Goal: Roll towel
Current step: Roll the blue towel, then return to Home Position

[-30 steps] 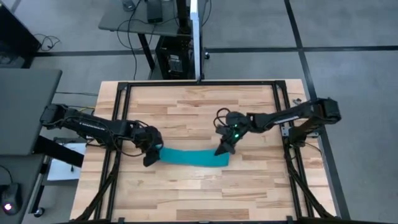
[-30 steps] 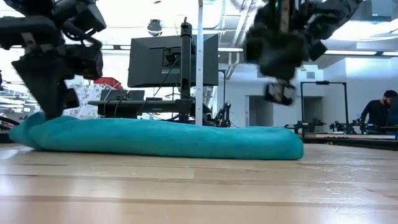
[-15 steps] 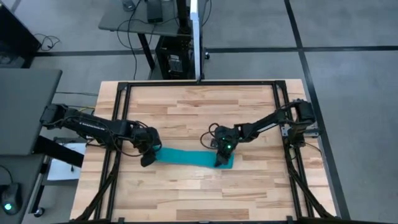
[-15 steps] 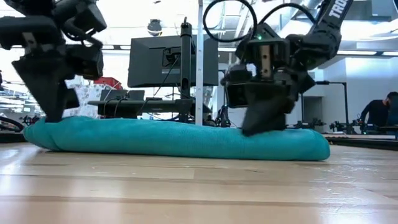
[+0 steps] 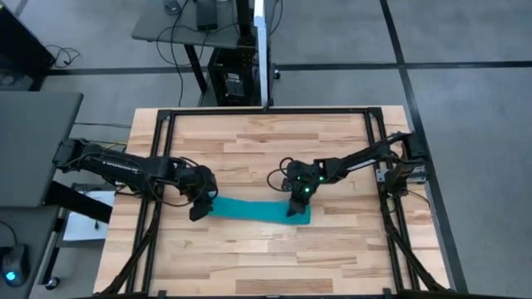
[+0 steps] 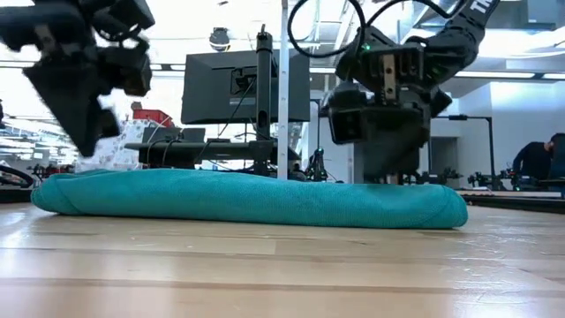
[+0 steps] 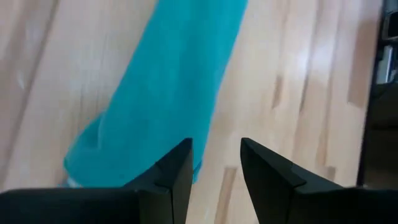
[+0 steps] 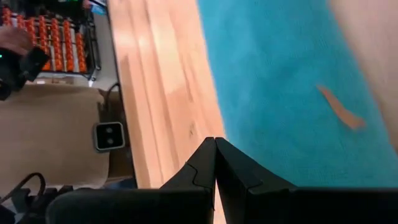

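The teal towel (image 5: 253, 209) lies as a long, low, folded strip across the table's middle, resting flat on the wood (image 6: 247, 199). My left gripper (image 5: 197, 213) hangs open just above the towel's left end (image 6: 84, 141). In the left wrist view (image 7: 214, 146) only bare wood shows between its fingers, with the towel (image 7: 168, 93) ahead. My right gripper (image 5: 293, 209) is shut and down on the towel near its right end (image 6: 388, 172). The right wrist view has the towel (image 8: 286, 81) just past its shut tips (image 8: 214, 142). My right gripper presses its shut fingers (image 6: 388, 163) down on the towel's top near the right end (image 6: 415, 190), slanting down from the table's far right. The towel's upper edge hides the very tips in the low view. The towel stays flat on the table under them.
A black metal frame (image 5: 266, 112) runs round the tabletop. A monitor on a stand (image 6: 247, 84) is beyond the far edge, and a person (image 6: 540, 159) is far off at the right. Bare wood (image 5: 266, 257) lies between the towel and the near edge.
My right gripper has come down from above onto the towel near its right end, moving toward the table's left, and stayed shut. The towel has slid a little toward the table's right edge. My left gripper has risen off the towel's left end.
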Robot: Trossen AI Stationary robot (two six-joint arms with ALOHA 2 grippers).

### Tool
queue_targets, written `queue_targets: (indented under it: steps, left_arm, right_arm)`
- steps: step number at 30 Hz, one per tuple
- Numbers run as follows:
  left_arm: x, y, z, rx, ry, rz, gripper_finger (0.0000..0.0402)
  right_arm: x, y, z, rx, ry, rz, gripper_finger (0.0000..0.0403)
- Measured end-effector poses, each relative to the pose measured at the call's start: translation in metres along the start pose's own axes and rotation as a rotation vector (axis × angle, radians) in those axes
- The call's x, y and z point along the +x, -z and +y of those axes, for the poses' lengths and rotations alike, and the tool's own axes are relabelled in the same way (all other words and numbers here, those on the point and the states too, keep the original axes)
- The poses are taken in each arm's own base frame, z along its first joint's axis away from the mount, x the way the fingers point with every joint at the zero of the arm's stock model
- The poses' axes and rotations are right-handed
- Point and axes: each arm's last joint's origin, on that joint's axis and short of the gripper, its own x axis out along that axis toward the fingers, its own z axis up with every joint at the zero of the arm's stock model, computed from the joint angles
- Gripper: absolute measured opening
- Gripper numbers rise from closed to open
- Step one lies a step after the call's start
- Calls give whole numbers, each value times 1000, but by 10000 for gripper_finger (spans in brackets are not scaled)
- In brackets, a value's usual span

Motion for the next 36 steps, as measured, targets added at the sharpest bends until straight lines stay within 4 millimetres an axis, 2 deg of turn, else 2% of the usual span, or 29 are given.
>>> queue_targets:
  steps: [11, 13, 16, 19, 22, 24, 26, 31, 36]
  left_arm:
    - [-11, -12, -7, 56, -42, -66, 118]
    - [-19, -17, -10, 75, -61, -90, 118]
    - [-35, -22, -15, 105, -95, -137, 113]
    - [-52, -20, -17, 139, -110, -240, 79]
    - [-70, -17, -16, 149, -103, -384, 20]
    - [-80, -14, -13, 137, -81, -493, 10]
    - [-89, -12, -12, 103, -75, -571, 18]
    - [-101, -4, -9, 108, -95, -621, 30]
    - [-106, -1, -9, 95, -79, -646, 31]
  right_arm:
    - [-5, -12, 22, -70, -43, -40, 0]
    - [-15, -13, 32, -96, -37, -91, 0]
    - [-44, -9, 53, -164, -1, -247, 0]
    - [-74, 11, 72, -255, 70, -425, 0]
    - [-102, 41, 89, -308, 144, -635, 0]
    - [-118, 61, 96, -292, 188, -789, 0]
    - [-130, 80, 100, -286, 216, -904, 0]
    - [-137, 126, 107, -472, 182, -926, 0]
    - [-139, 151, 98, -523, 237, -1029, 0]
